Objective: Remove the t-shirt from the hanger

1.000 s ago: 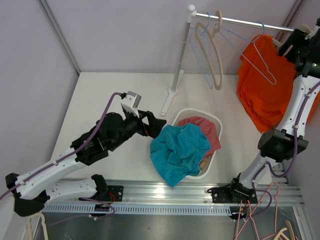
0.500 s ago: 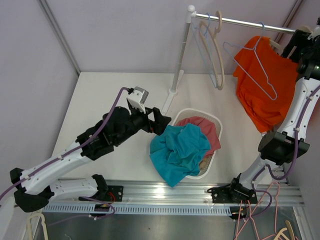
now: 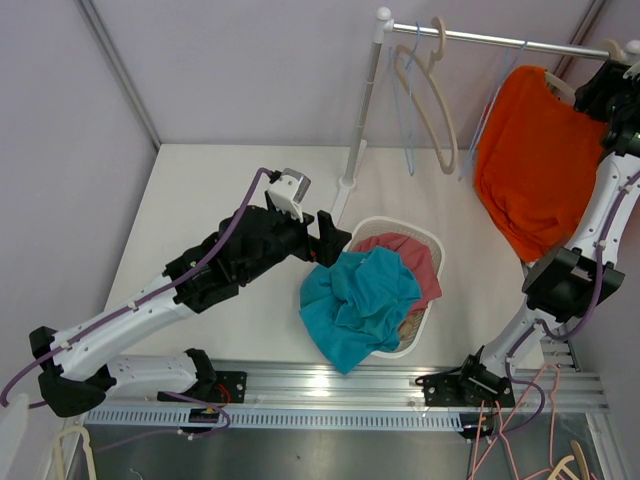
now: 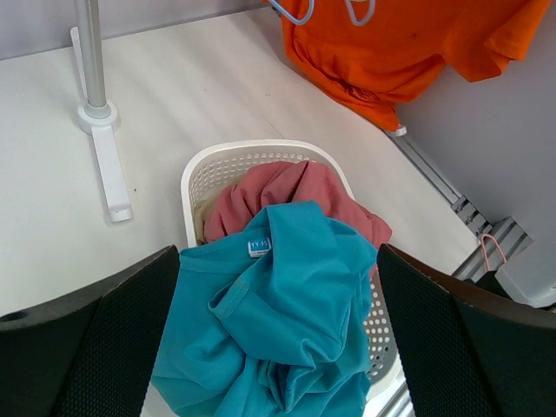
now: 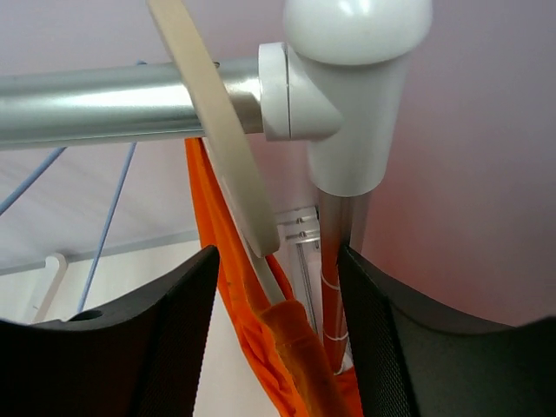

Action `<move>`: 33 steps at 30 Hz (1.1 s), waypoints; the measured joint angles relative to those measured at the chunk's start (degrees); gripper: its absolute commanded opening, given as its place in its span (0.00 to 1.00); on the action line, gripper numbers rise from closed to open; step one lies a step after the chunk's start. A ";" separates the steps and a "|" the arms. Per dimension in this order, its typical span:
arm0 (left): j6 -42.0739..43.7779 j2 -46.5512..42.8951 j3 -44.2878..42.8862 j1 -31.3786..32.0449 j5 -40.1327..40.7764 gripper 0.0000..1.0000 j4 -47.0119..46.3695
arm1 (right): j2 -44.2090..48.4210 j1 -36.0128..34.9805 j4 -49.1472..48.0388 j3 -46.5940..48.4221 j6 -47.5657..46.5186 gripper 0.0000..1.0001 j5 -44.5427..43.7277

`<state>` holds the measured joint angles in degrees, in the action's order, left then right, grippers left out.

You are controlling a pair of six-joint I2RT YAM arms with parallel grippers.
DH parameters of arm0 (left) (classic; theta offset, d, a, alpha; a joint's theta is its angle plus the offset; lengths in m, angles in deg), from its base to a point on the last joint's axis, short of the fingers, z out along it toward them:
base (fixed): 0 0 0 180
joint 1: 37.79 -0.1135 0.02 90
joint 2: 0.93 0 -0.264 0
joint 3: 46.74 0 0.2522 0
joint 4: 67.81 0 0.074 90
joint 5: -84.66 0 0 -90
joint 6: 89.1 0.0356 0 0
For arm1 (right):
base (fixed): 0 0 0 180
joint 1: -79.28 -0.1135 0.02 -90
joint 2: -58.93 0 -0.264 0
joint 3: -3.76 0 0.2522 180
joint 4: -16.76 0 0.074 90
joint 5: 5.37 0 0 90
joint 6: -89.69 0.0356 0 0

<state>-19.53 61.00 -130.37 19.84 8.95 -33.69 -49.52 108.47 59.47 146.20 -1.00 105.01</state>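
Note:
The orange t-shirt [image 3: 535, 170] hangs on a cream hanger [image 3: 562, 88] at the right end of the metal rail [image 3: 480, 40]. My right gripper [image 3: 612, 92] is up at that end of the rail. In the right wrist view it [image 5: 278, 252] is open, with the hanger arm [image 5: 217, 148] and the shirt's shoulder [image 5: 295, 365] between its fingers, just under the rail [image 5: 104, 104]. My left gripper [image 3: 335, 243] is open and empty, high above the table, beside the laundry basket. The orange shirt's lower part [image 4: 391, 43] shows at the top of the left wrist view.
A white basket [image 3: 430, 300] in front of the rack holds a teal shirt [image 3: 355, 300] and a pink garment [image 3: 410, 250]. An empty cream hanger [image 3: 432, 100] and blue wire hangers [image 3: 405, 110] hang on the rail's left part. The rack post [image 3: 360, 120] stands behind the basket.
My left arm has reached right, to the basket's edge. The orange shirt has swung right and hangs straighter. The blue wire hanger that lay across it has turned edge-on. The right gripper moved slightly.

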 measured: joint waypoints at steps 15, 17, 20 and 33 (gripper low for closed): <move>0.15 0.02 0.00 0.00 0.00 0.99 0.24 | -0.07 -0.90 -4.22 -5.84 2.38 0.62 3.93; 0.46 0.02 0.00 0.00 0.00 1.00 0.24 | 0.02 -0.90 -4.59 -5.92 2.38 0.59 3.93; 0.98 0.02 0.00 0.00 0.02 1.00 0.24 | 0.02 -0.90 -5.70 -5.92 2.34 0.39 4.07; 1.53 0.00 0.00 -0.02 0.07 1.00 0.33 | -0.52 -2.14 -10.93 -5.99 3.56 0.00 4.50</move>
<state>-18.00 61.00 -130.37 19.82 9.01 -33.36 -50.04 106.33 48.54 140.21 2.56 109.51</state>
